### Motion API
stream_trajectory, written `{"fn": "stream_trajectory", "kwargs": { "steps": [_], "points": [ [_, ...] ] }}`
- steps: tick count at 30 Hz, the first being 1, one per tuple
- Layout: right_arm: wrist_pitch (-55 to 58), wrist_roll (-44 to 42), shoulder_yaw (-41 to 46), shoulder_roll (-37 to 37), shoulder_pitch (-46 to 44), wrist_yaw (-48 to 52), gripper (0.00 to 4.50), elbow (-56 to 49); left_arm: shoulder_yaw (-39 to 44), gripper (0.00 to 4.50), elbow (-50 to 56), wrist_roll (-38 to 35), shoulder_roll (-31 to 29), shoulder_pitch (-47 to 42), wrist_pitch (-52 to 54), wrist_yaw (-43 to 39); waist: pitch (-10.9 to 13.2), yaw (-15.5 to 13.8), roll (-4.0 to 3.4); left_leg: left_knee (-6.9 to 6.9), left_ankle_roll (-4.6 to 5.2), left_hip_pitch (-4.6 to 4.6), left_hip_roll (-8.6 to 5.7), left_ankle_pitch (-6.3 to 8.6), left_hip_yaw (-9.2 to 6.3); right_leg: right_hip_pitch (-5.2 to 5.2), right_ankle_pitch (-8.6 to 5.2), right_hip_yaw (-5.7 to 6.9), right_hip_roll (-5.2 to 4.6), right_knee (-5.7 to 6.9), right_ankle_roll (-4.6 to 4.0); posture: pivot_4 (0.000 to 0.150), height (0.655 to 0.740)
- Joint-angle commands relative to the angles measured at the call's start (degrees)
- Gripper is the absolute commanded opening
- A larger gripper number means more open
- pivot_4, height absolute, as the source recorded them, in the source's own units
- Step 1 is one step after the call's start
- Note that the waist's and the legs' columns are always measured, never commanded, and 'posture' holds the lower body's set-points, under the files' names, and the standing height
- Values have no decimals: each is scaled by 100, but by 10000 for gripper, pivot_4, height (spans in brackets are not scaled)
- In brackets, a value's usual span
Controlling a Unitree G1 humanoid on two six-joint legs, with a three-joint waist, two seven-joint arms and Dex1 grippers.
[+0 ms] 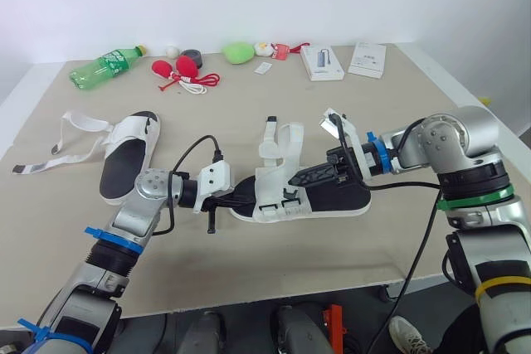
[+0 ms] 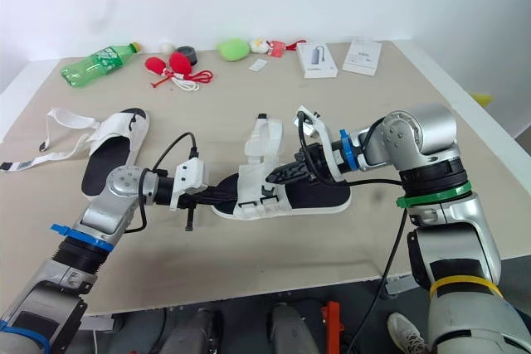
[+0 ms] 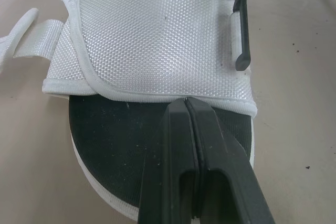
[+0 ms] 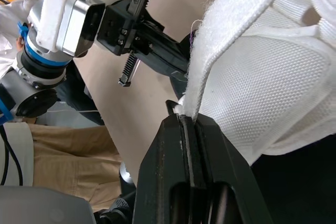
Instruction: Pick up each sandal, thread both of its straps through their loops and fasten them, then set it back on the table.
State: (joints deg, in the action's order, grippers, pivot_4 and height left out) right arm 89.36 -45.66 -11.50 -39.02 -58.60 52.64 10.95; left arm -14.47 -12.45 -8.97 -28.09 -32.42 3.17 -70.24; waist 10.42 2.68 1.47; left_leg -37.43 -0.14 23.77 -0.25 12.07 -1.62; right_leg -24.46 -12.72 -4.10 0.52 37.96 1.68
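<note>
**Clerk:** Item one, the piece in hand. Where was it, and in what condition?

**Keeper:** Middle sandal [image 1: 282,180], white mesh upper over a black footbed. It lay sole-down at the centre of the table [image 1: 332,271], lengthwise from left to right. Straps judged not yet fastened.

**Clerk:** Left gripper?

**Keeper:** Left gripper [image 1: 247,194], low over the table at the sandal's left end. Fingers [image 3: 220,150] were pressed together to a thin seam, with the hem of the mesh upper at their tips and apparently nipped there. Purpose, as judged: an anchor, so the sandal would not slide when a strap was pulled.

**Clerk:** Right gripper?

**Keeper:** Right gripper [image 1: 297,180], reaching in from the right above the footbed. It was clamped on a white strap [image 4: 236,35], which rose from between the tips. Purpose, as judged: to hold the strap's free length off the upper and steer it toward a loop.

**Clerk:** Any loop noted?

**Keeper:** Black loops on the side of the upper, with no strap end seen through them.

**Clerk:** The other piece?

**Keeper:** Second sandal [image 1: 133,155], at the left of the table and well apart from both grippers. Its loose straps [image 1: 79,126] were spread flat on the table. Judged not begun.

**Clerk:** Sundries?

**Keeper:** Green bottle [image 1: 104,66] and a flat box [image 1: 322,62], both along the far edge, well apart from the work
</note>
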Motion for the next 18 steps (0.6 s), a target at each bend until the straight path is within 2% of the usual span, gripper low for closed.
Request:
{"fn": "stream_trajectory", "kwargs": {
  "steps": [1, 18],
  "points": [
    [-65, 51, 35, -14, -166, 114, 968, 24, -38, 0, -47, 73, -27, -12, -2, 4, 0, 0, 0, 0, 0, 0, 0, 0, 0, 0, 0, 0, 0, 0, 0, 1500, 7400],
    [314, -484, 44, -64, 97, -6, 968, -314, -61, 0, -14, 89, -33, 7, -8, 6, 0, 0, 0, 0, 0, 1, 0, 0, 0, 0, 0, 0, -1, 0, 0, 1500, 7400]
  ]
}}
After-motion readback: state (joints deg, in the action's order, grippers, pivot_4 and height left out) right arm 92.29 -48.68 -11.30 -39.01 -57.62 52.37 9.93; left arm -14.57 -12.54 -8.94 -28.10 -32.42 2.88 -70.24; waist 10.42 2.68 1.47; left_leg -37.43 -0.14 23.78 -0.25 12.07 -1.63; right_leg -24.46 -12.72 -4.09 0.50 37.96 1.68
